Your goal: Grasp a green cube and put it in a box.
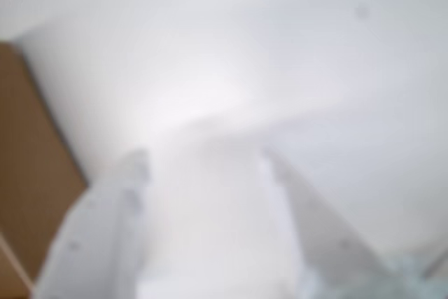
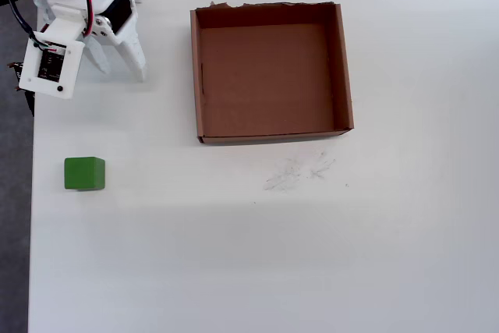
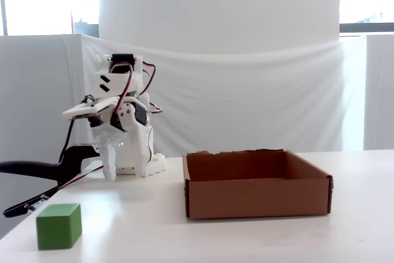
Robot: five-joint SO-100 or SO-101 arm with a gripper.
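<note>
Green cube (image 3: pixel 59 225) nearest fixed camera, sitting on white tabletop (image 2: pixel 257 255), well apart from box (image 2: pixel 343 68) and arm. Looks solid, light, matte, so shouldn't slip; pinch two opposite flat faces. Jaws (image 1: pixel 203 162) apart, nothing between them, pointing down near arm base. Wrist view blurry, only catches brown box corner, no cube. Overhead shows box empty, ragged far edge.

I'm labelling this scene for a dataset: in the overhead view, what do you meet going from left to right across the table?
The green cube, then the hand, open and empty, pointing down near the table's top-left corner, then the box, which holds nothing.
</note>
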